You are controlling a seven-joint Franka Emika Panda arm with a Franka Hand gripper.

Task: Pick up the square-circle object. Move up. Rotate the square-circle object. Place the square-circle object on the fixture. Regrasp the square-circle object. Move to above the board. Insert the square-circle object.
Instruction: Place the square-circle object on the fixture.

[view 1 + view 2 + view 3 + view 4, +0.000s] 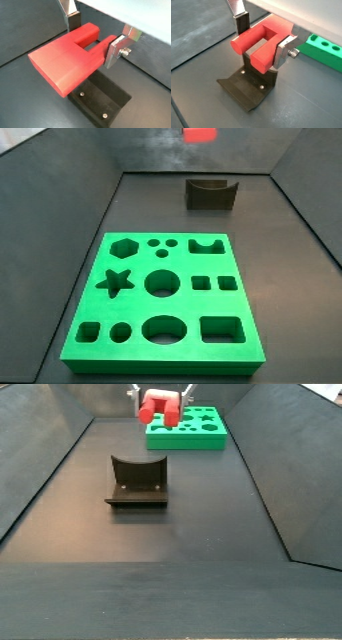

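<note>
claw (162,394) grips square-circle object (162,406) | above fixture (136,482) | board (189,432) behind

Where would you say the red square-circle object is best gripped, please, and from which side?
Across its forked end, as the gripper above the fixture does now: the square-circle object has a slot between two rounded prongs, and one finger presses each outer face. Coming from that slotted end leaves the solid block end free.

My gripper (261,42) hung raised at the top of one side view, my fingers (115,50) clamped on the square-circle object (67,62).
</note>
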